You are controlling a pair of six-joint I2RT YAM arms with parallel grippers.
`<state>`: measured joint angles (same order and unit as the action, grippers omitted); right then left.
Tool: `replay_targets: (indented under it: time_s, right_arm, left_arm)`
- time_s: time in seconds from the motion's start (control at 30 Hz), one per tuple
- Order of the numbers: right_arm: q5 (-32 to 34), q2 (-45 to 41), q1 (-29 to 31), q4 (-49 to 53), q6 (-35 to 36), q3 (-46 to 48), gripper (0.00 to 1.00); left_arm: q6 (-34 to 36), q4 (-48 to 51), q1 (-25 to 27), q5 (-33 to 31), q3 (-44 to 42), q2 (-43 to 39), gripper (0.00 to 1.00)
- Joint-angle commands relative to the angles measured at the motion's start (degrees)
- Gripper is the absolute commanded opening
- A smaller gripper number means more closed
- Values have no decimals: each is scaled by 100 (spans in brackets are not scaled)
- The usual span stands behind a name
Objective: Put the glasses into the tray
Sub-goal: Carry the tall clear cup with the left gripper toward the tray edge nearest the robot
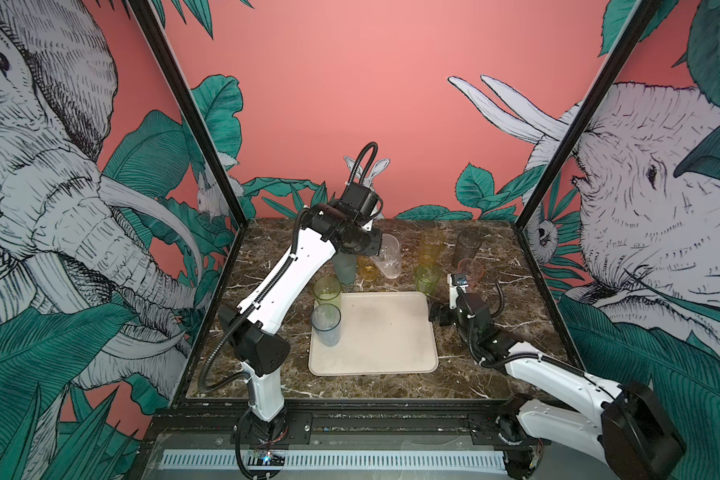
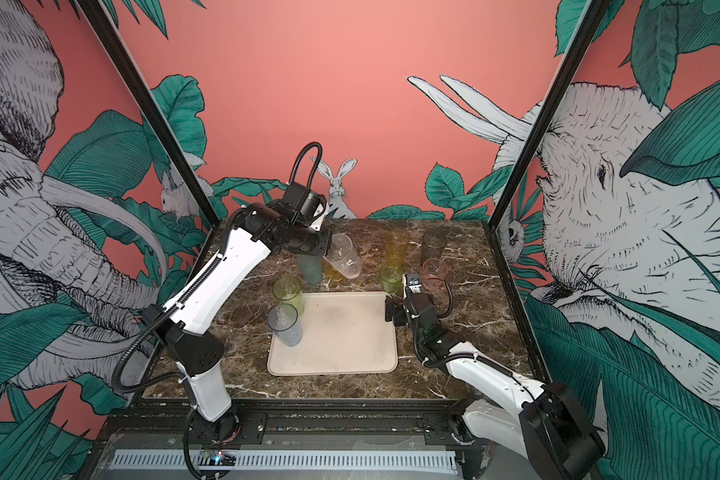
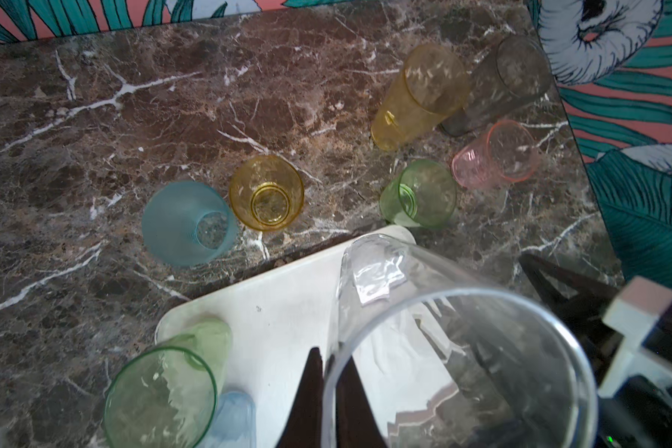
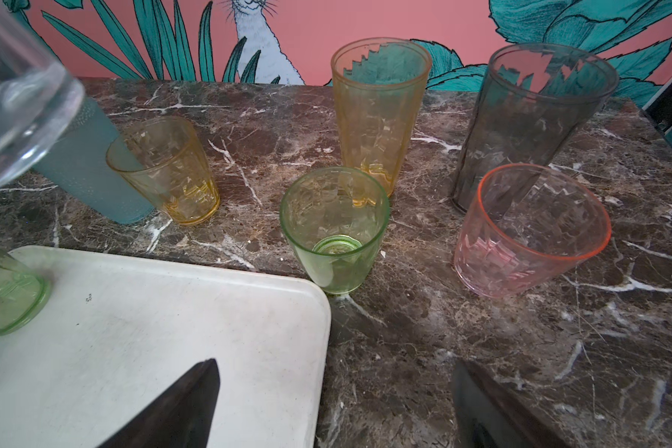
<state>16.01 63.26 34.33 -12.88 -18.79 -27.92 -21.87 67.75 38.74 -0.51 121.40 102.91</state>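
In the left wrist view, the rim of the clear tumbler (image 3: 423, 329) is seen clamped between the jaws of the left gripper (image 3: 331, 364), and it is held lifted and tilted near the far edge of the tray (image 3: 280, 310). It should be made upright before it is lowered onto the bare middle, kept apart from the tall green tumbler (image 3: 163, 388) and the blue tumbler (image 3: 233, 419) at the left rim. The teal tumbler (image 3: 179, 225) and the short amber tumbler (image 3: 266, 194) beyond must not be knocked. At the right, the right gripper (image 4: 334, 391) hangs empty with its jaws apart, near the short green tumbler (image 4: 334, 229).
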Motion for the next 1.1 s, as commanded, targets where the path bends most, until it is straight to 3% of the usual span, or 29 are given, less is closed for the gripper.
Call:
replay_targets:
  time_s: [0.0, 0.4, 0.73, 1.07]
  right_arm:
    - [-15, 80, -31, -144, -53, -176, 95]
    - [-54, 260, -29, -131, -86, -258, 96]
    - [-76, 195, -29, -65, -131, -205, 96]
    - [-137, 258, -31, -73, -160, -236, 96]
  left_arm:
    - [-34, 482, 191, -161, -309, -613, 0]
    - [-687, 372, 1221, -690, -2309, -2357, 0]
    - [-1597, 613, 1876, -961, -3528, -3079, 0]
    - [-2765, 726, 2144, -1315, -4693, -3627, 0]
